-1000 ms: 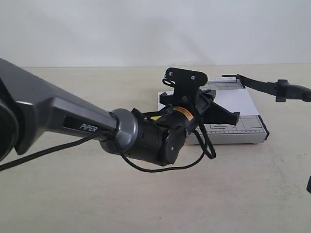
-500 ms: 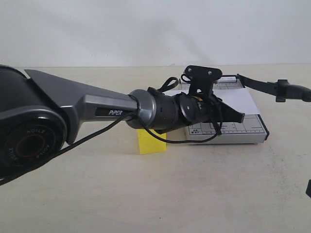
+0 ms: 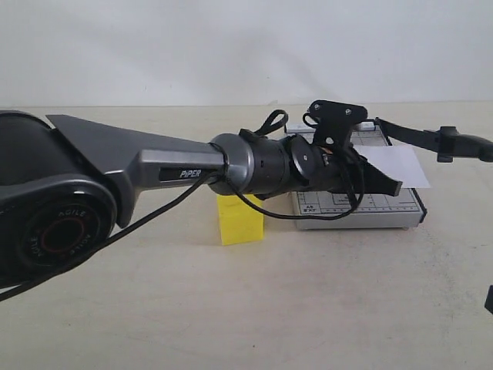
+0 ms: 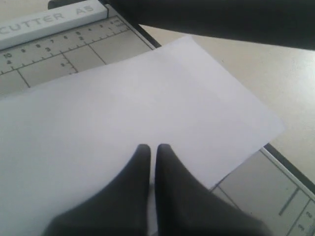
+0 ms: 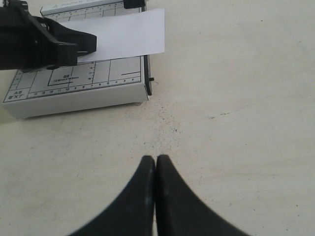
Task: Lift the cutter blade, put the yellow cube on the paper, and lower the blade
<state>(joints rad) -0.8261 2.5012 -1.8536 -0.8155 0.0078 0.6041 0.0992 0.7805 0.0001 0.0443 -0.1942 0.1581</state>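
Observation:
The yellow cube (image 3: 240, 220) sits on the table left of the grey cutter board (image 3: 370, 210), apart from it. The cutter blade (image 3: 431, 139) is raised and slants up to the right of the board; it shows as a dark band (image 4: 221, 19) in the left wrist view. The white paper (image 3: 397, 166) lies on the board and overhangs its right edge. My left gripper (image 3: 393, 186) is shut with its tips low over the paper (image 4: 147, 98). My right gripper (image 5: 156, 158) is shut over bare table in front of the board (image 5: 74, 91), holding nothing.
The long left arm (image 3: 177, 173) stretches across the scene above the cube. A cable (image 3: 308, 216) loops under its wrist. A dark part (image 3: 489, 299) shows at the right edge. The table is beige with a white wall behind.
The left arm has swung right and stretched over the board, uncovering the yellow cube on the table. The paper has slid right and now overhangs the board's edge. The blade stays raised.

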